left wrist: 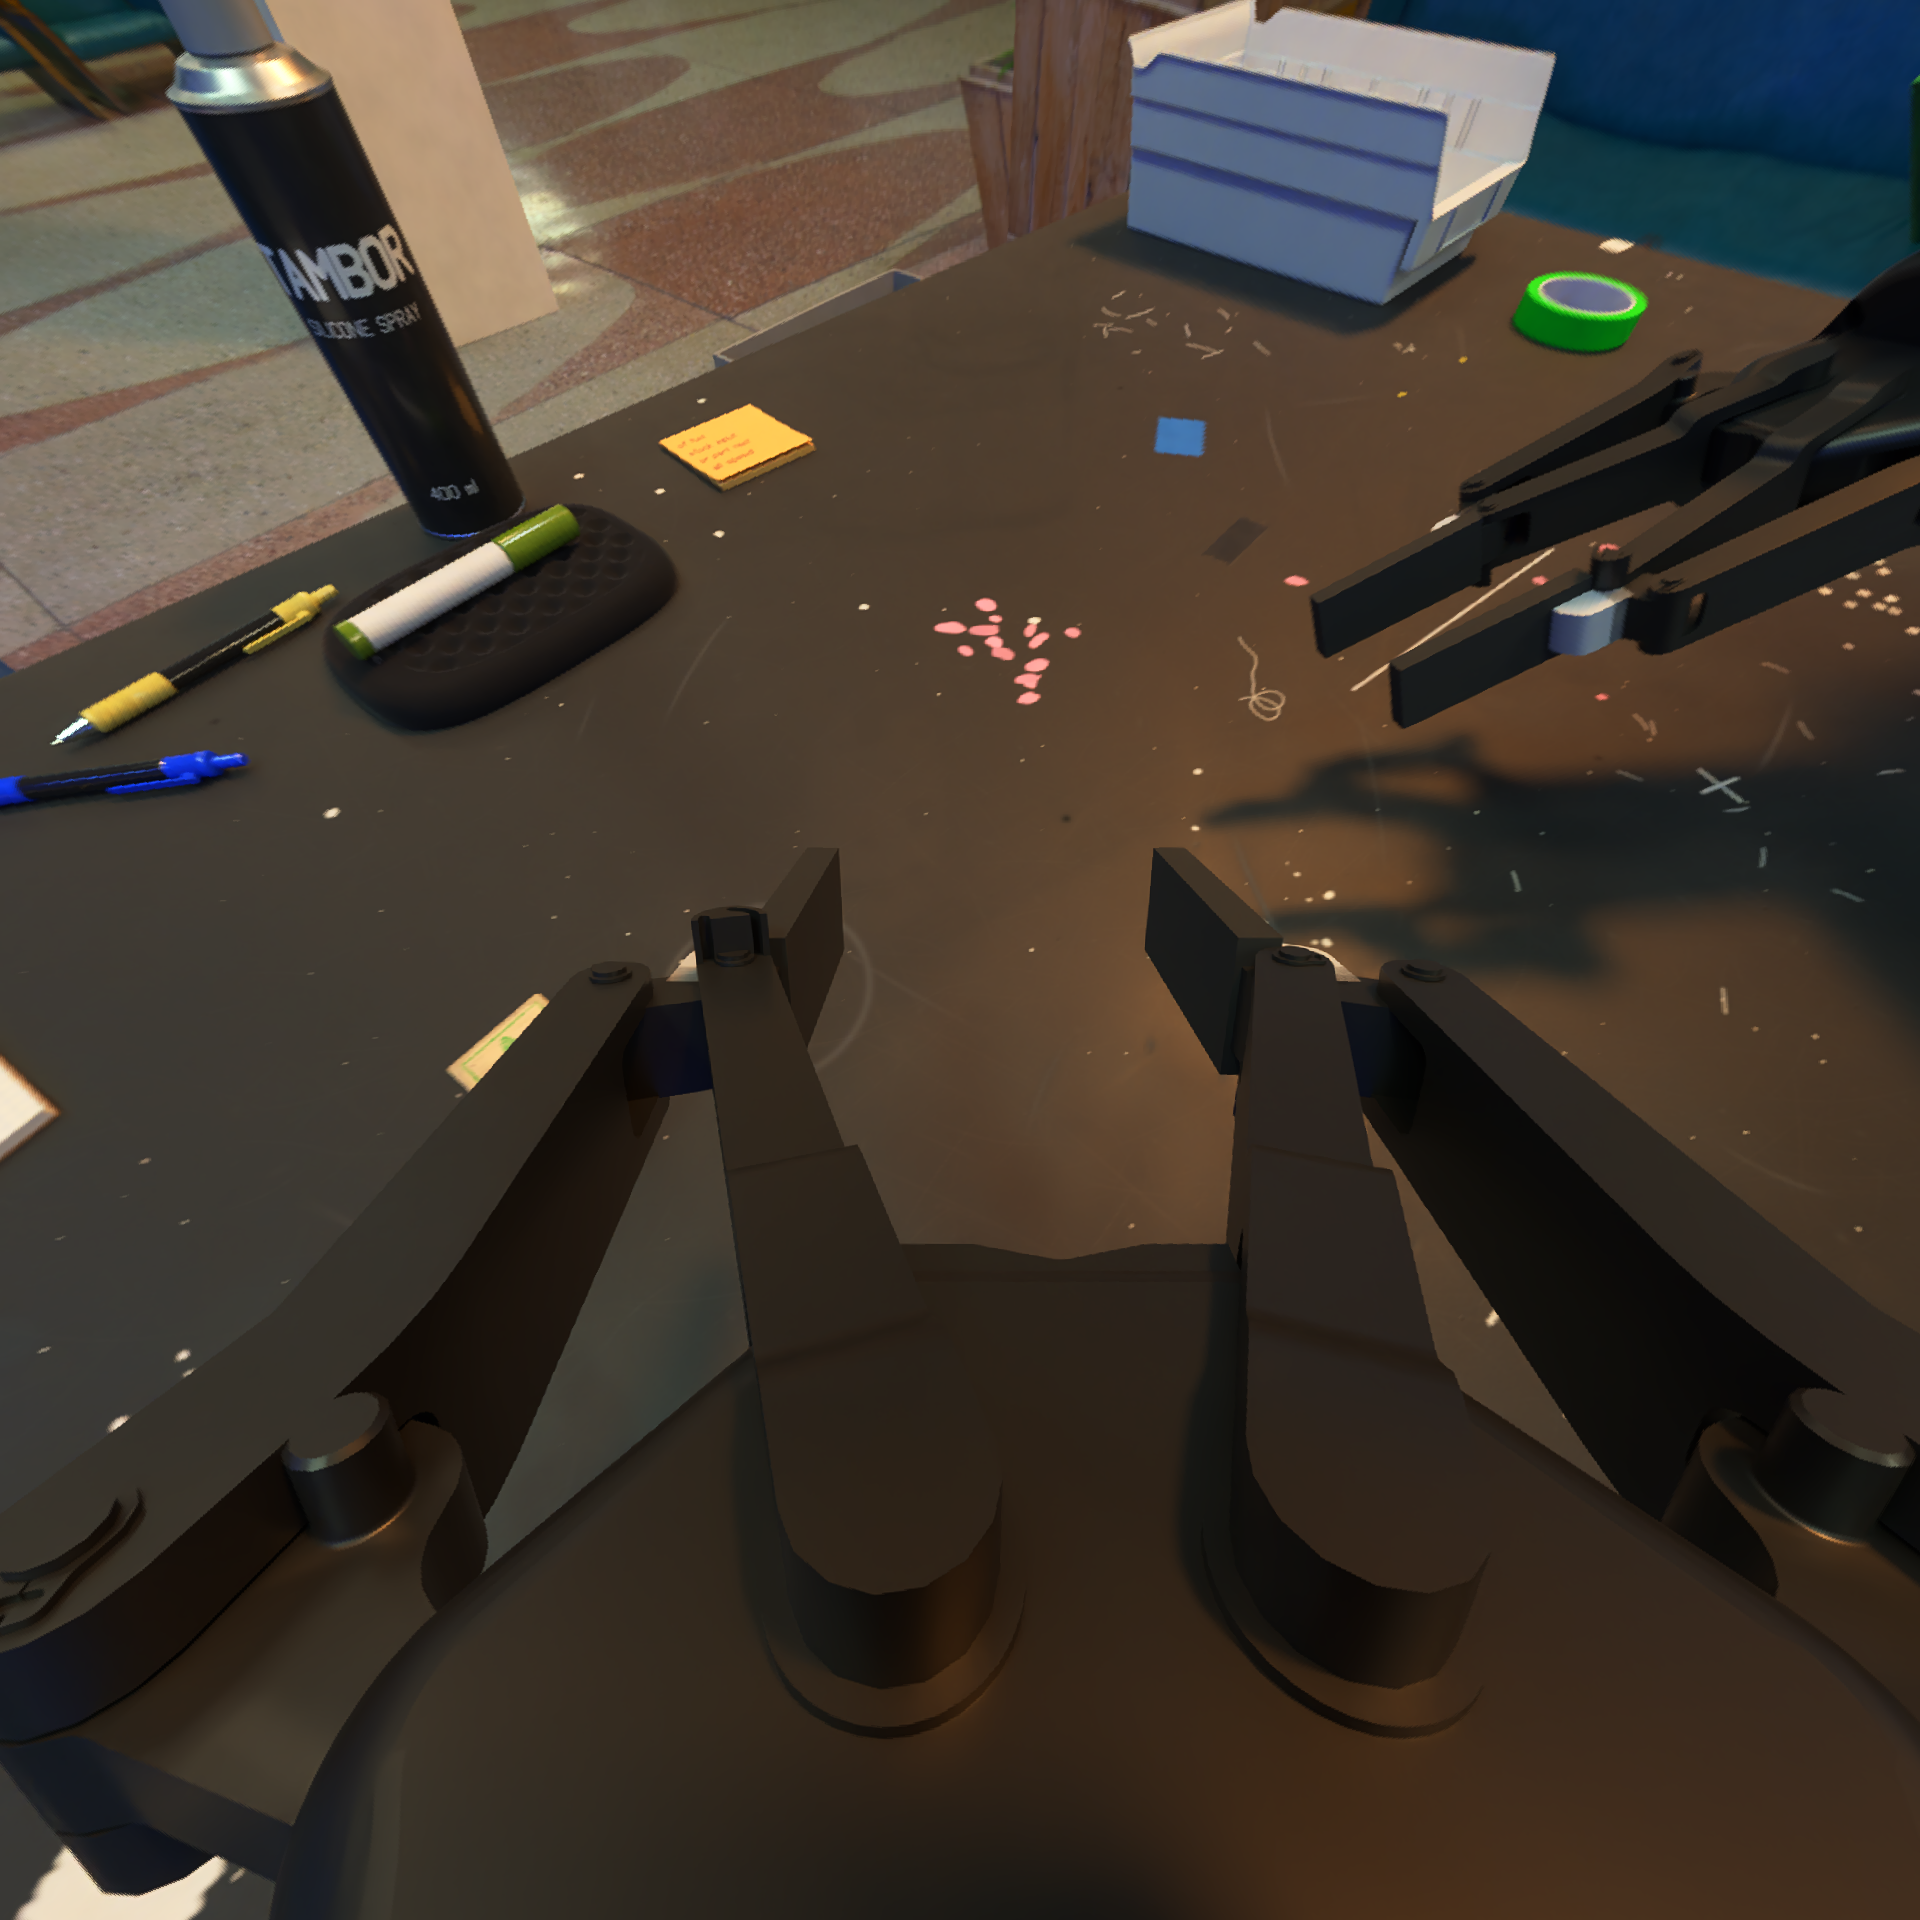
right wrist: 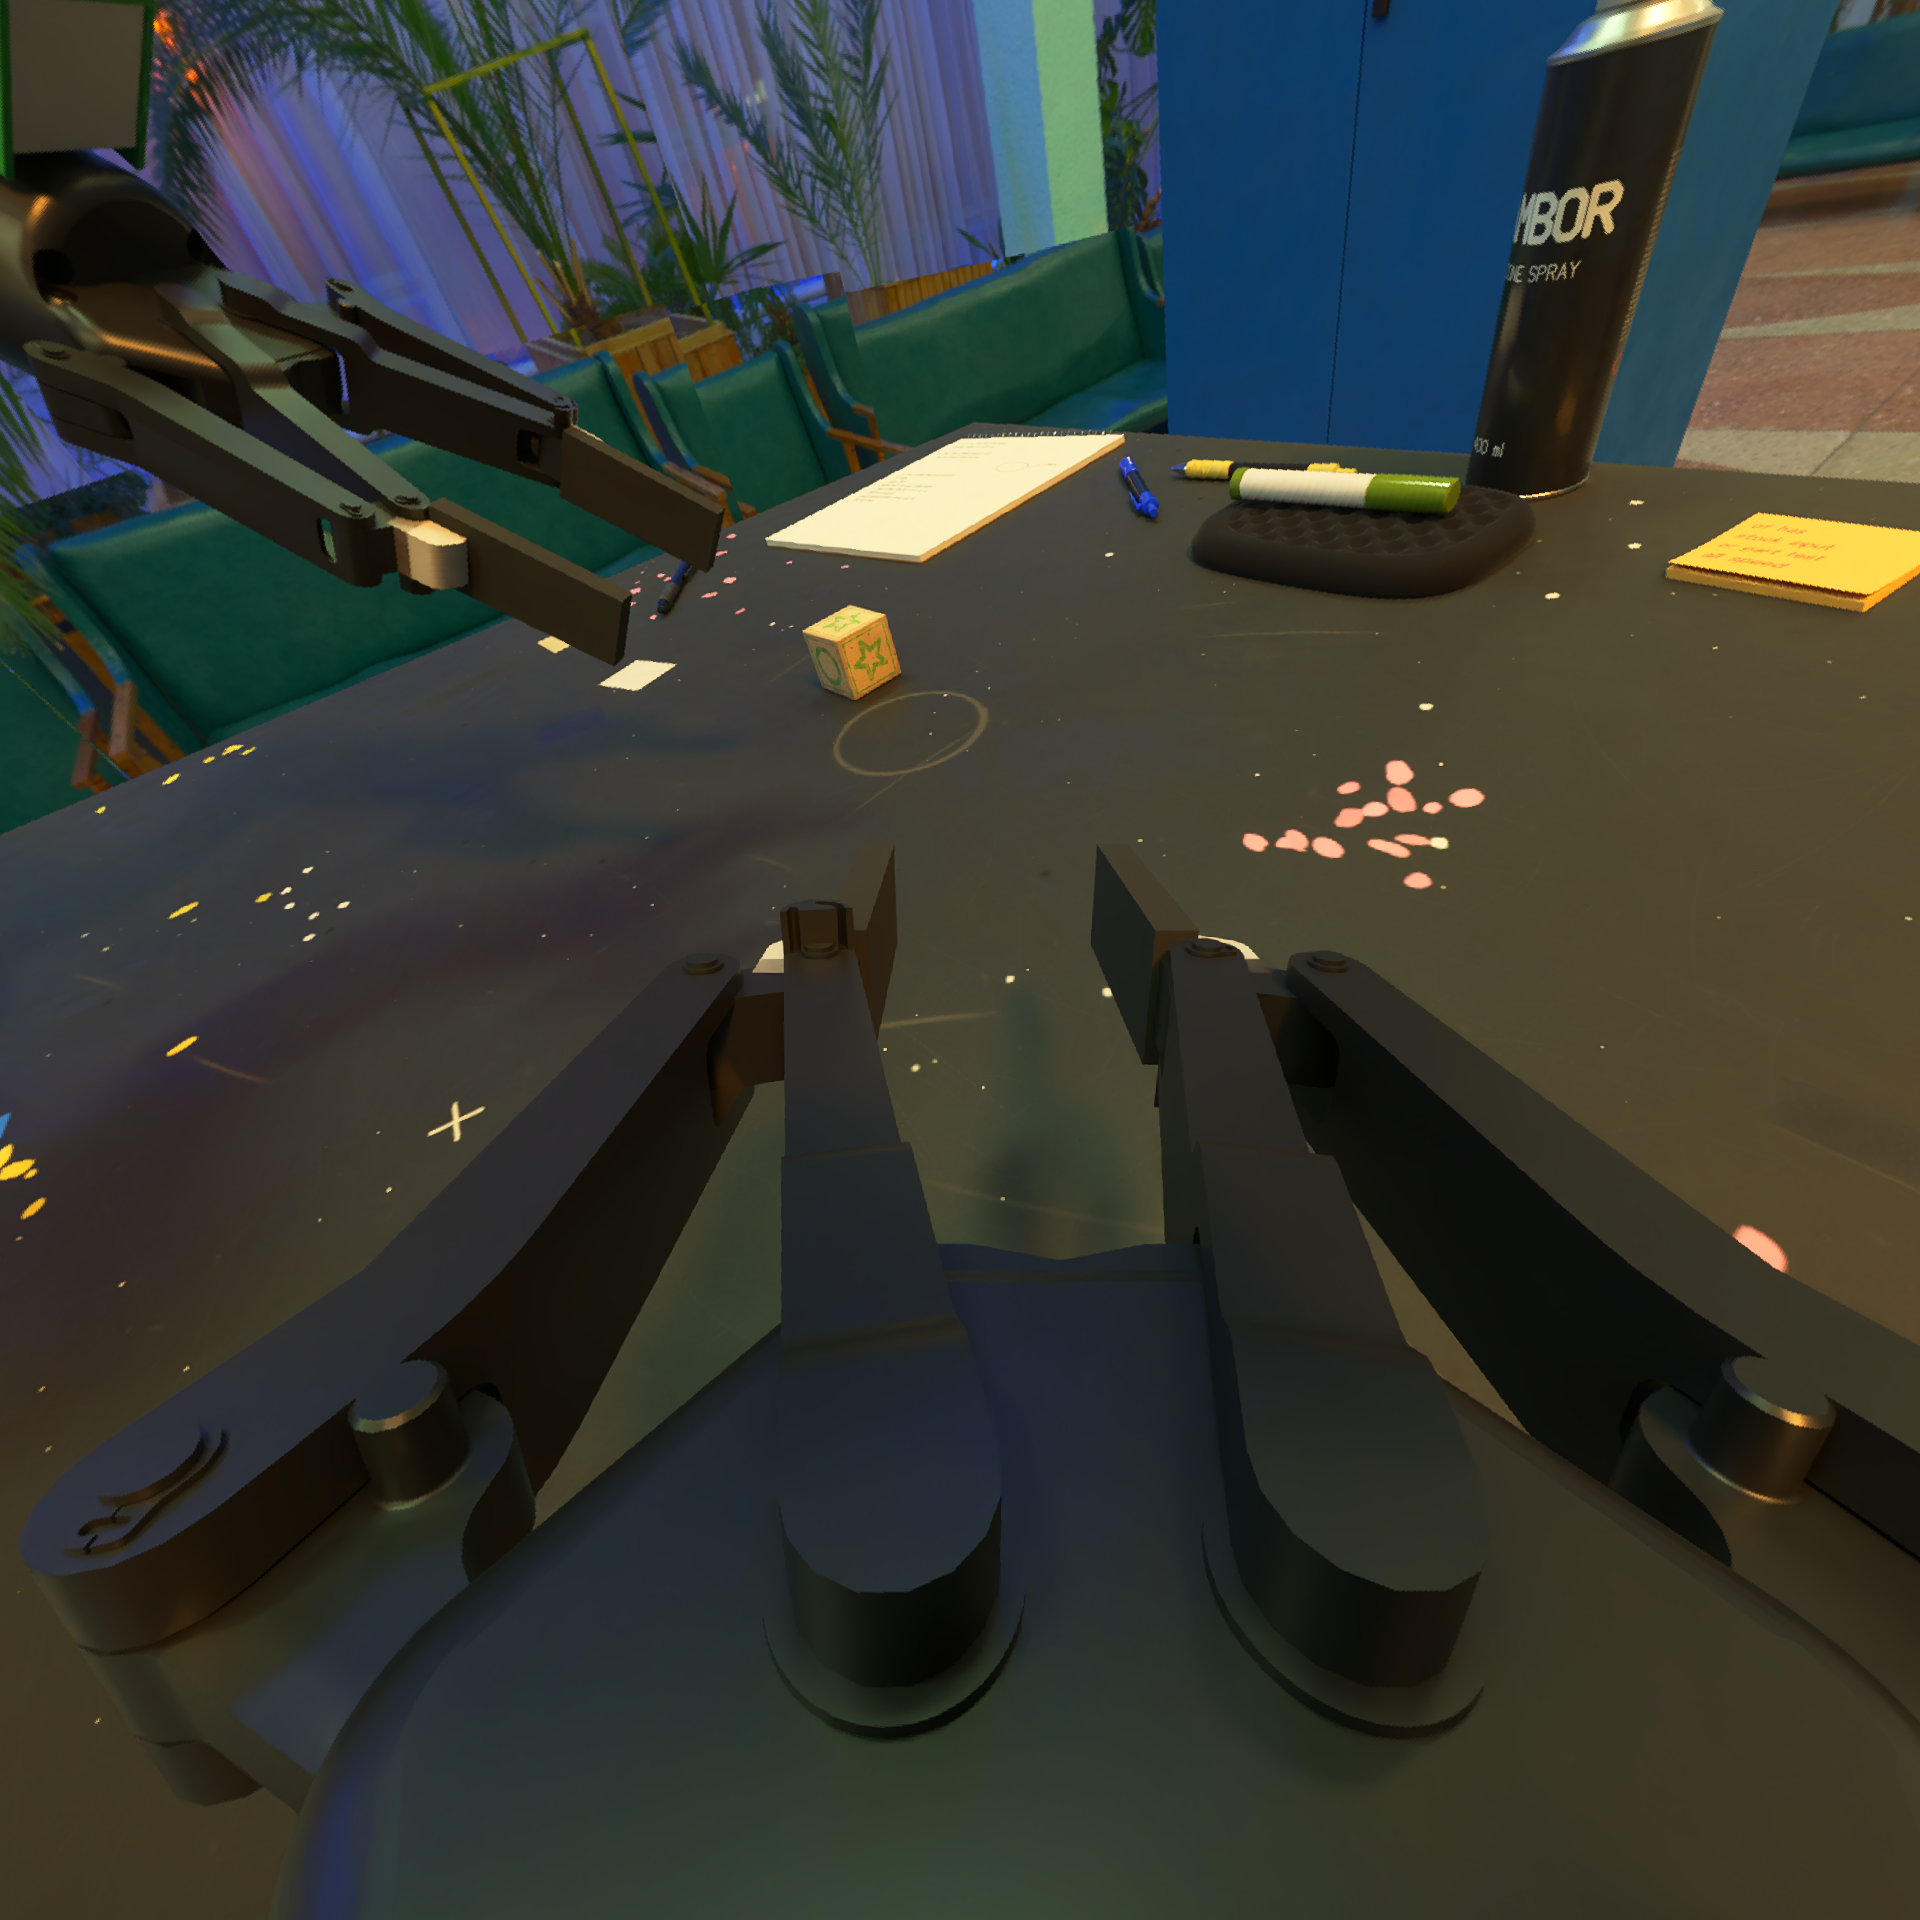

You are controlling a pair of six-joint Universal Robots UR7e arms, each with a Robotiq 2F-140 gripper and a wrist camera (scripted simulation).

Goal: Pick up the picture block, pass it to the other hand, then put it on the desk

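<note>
Looking for the picture block point(right wrist: 852, 651) first, we find it whole only in the right wrist view: it sits on the dark desk point(right wrist: 1143, 727), flat on one face, ahead of the right gripper point(right wrist: 992, 914) and slightly to its left, just beyond a faint chalk ring. In the left wrist view we see only a pale, green-printed sliver point(left wrist: 499, 1039) behind the left gripper's own left linkage; we take it for the block but cannot confirm it.

Left gripper point(left wrist: 994, 914): fingers wide apart, nothing between them. Right gripper: fingers apart, a little narrower, also empty. Each shows in the other's view, raised above the desk.

Ahead-right of the right gripper: a green-capped marker point(right wrist: 1345, 488) lying on a black pad point(right wrist: 1361, 551), a spray can point(right wrist: 1579, 270) cut off at the top, and an orange sticky pad point(right wrist: 1797, 561) clipped by the frame edge.

Only the right view shows the whole notepad point(right wrist: 945, 494). Only the left view shows the white tray stack point(left wrist: 1320, 177) and green tape roll point(left wrist: 1579, 310), far ahead-right of the left gripper.
</note>
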